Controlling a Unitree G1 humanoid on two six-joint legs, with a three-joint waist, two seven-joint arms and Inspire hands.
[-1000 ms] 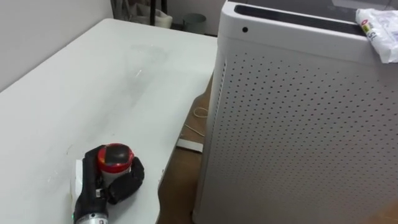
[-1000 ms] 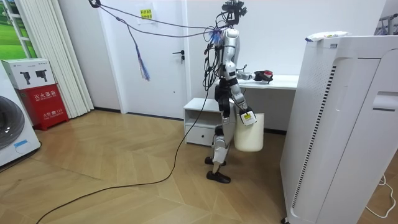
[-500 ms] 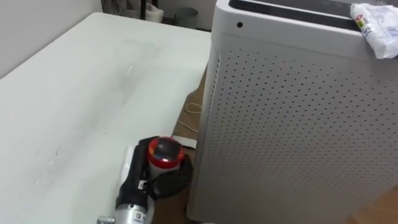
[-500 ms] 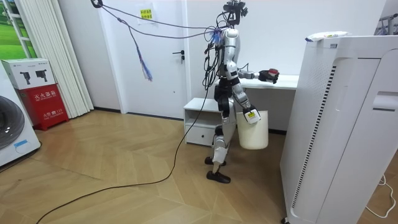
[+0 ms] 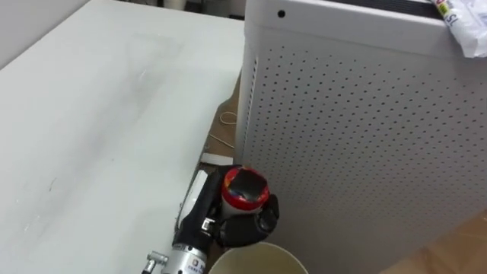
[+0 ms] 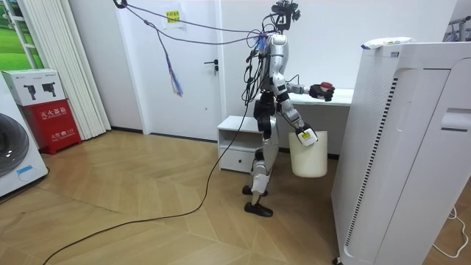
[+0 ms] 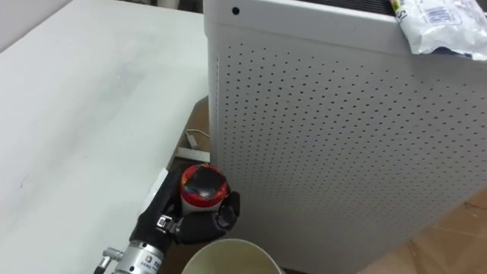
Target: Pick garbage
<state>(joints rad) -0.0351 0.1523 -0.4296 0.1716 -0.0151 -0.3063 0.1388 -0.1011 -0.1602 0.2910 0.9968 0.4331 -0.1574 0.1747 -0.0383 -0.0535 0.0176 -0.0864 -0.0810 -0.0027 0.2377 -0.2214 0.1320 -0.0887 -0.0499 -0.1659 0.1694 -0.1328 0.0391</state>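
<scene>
My left hand (image 5: 245,225) comes in from the lower left, its dark fingers curled round a small red-capped container (image 5: 244,188). It hangs just past the white table's edge, above the rim of a white bin (image 5: 255,259). In the room view my right hand (image 6: 303,135) grips that bin (image 6: 309,154) at its rim, beside my hip. A crumpled white packet (image 5: 464,27) lies on top of the tall white perforated cabinet (image 5: 365,129), at its far right corner.
The white table (image 5: 91,114) fills the left, and the perforated cabinet stands close on the right with a narrow gap of wood floor between. A white power strip (image 5: 217,158) lies in that gap. I stand between a low drawer unit (image 6: 235,140) and the cabinet.
My left hand has carried the red-capped container rightward off the table to above the bin's rim. The bin has swung up and toward the cabinet. The head camera has shifted too.
</scene>
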